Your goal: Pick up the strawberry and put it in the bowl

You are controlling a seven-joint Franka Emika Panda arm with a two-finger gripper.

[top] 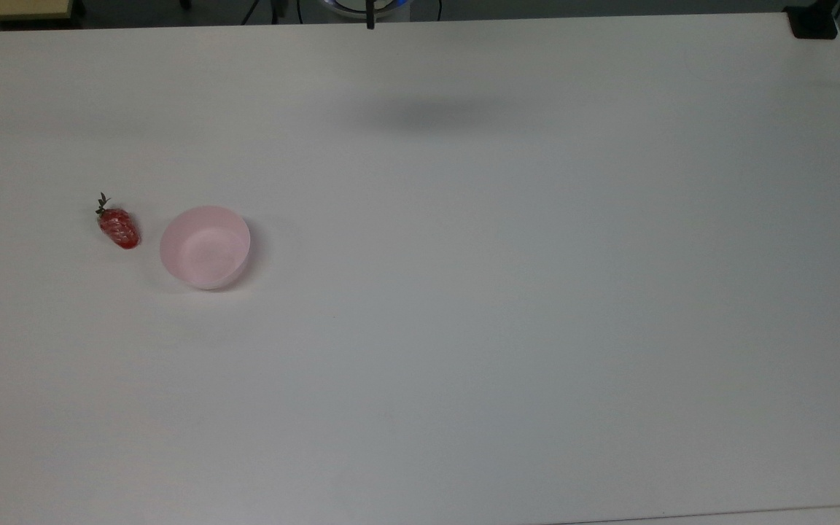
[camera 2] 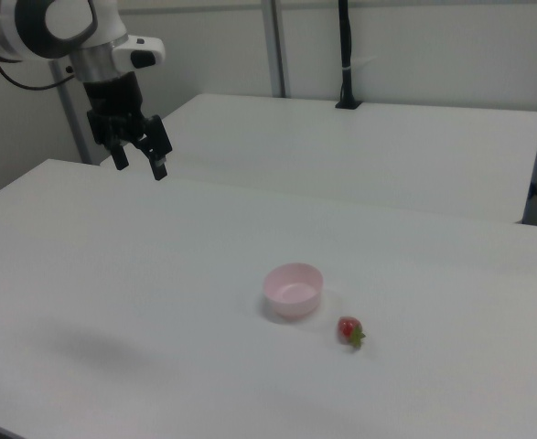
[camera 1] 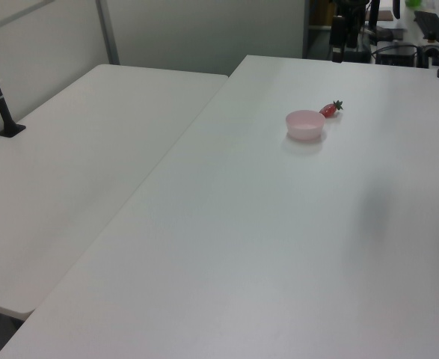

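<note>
Presently, the strawberry (top: 119, 227) lies on its side on the white table (top: 507, 306), just beside the bowl (top: 205, 246) but not touching it; a narrow strip of bare tabletop shows between the two. Top view: fruit sits to the top view's left of the bowl, its dark green stem tuft pointing up and toward the top view's left, red body angled down to the right. Bowl is pale pink, round, upright, with nothing inside; interior smooth and plain. Left view: bowl (camera 1: 306, 124) on the far half of the table, strawberry (camera 1: 330, 110) just behind it toward the left view's right, stem tuft on the right end. Right view: bowl (camera 2: 293, 290) near the middle of the table, strawberry (camera 2: 349, 330) nearer the camera and to the right view's right, leaves toward the lower right. Gripper (camera 2: 140, 157) hangs in the air at the right view's upper left, well apart from both fruit and bowl, pointing downward above the table's far edge; its two black fingers (camera 2: 159, 165) are spread with a clear gap and nothing between them. White arm links rise above it out of frame. A soft grey shadow lies on the tabletop in the top view, well apart from the bowl. Second white table (camera 2: 378, 146) stands alongside, with a black post (camera 2: 345, 55) at its far edge.
</note>
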